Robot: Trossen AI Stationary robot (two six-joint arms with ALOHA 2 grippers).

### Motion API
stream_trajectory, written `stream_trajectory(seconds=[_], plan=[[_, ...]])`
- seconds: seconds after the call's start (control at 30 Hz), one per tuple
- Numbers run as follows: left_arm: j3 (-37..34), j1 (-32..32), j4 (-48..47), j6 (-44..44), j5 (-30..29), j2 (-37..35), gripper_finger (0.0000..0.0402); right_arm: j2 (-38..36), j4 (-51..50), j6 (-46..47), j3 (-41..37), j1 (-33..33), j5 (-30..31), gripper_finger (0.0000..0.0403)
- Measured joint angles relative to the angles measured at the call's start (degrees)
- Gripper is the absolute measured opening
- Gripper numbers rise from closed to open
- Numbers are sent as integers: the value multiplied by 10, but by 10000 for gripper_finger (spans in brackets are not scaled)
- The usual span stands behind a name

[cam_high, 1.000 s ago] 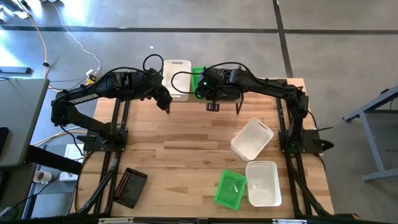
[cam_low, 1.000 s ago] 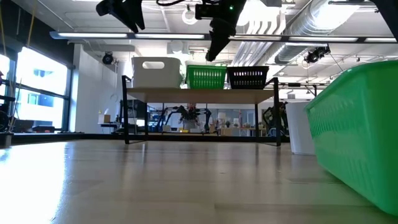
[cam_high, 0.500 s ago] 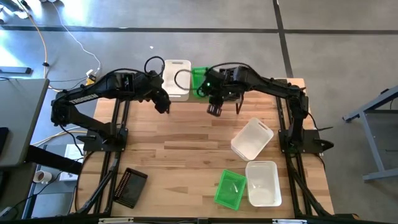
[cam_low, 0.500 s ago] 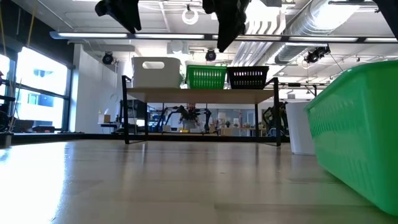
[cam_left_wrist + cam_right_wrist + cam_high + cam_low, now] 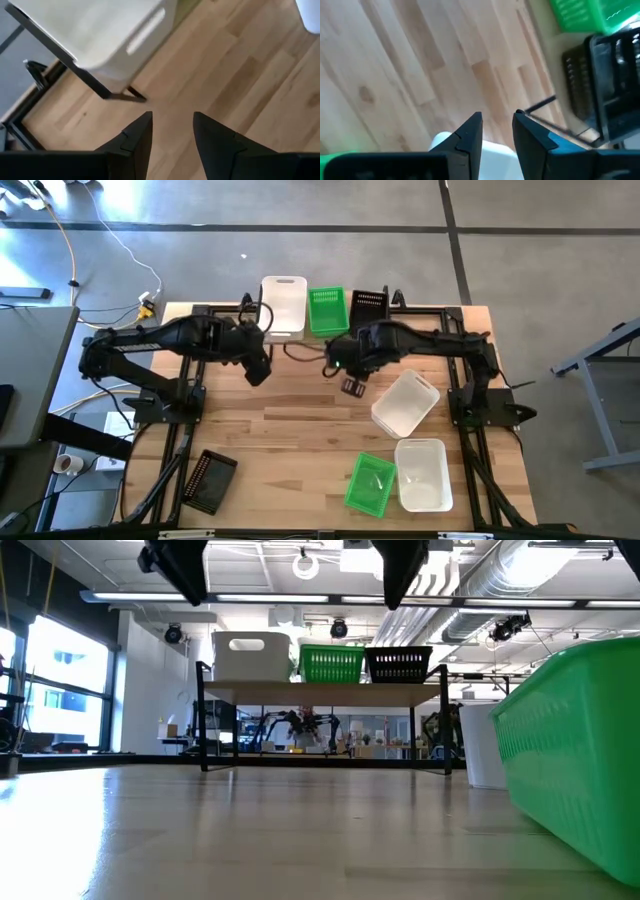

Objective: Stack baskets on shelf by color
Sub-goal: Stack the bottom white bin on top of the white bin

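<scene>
Three baskets are up on the shelf (image 5: 320, 690) at the far edge of the table (image 5: 300, 420): a white basket (image 5: 284, 306) on the left, a green basket (image 5: 327, 310) in the middle, a black basket (image 5: 369, 304) on the right, side by side along the plank; from table height they sit in one tidy row, white (image 5: 251, 657), green (image 5: 332, 663), black (image 5: 398, 663).

The left gripper (image 5: 257, 370) hangs over bare wood just on the near side of the shelf's left end, the white basket beyond it and slightly right; its fingers (image 5: 131, 142) stand parted with nothing between them, only tabletop showing through the gap. The right gripper (image 5: 351, 384) hovers in front of the shelf near the middle, the green and black baskets on the far side of it; its jaws are also apart and empty.

Just to the near right of that right gripper lies a white basket, tilted (image 5: 405, 404); nearer still a second white basket (image 5: 421, 473) sits beside a green basket at the front (image 5: 369, 484), the two touching or almost so; a black basket on the left (image 5: 208, 480) lies at the near-left edge, well apart from both grippers.
</scene>
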Motion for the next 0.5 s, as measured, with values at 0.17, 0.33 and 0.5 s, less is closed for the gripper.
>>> stream_trajectory(seconds=[0.17, 0.33, 0.5], plan=[[-30, -30, 1, -20, 3, -8, 131, 0, 0, 52, 0, 34, 21, 94], [-46, -51, 0, -28, 3, -14, 131, 0, 1, 97, -4, 63, 30, 94], [-46, -64, 0, -29, 3, -14, 131, -12, 0, 150, -71, 89, 27, 94]])
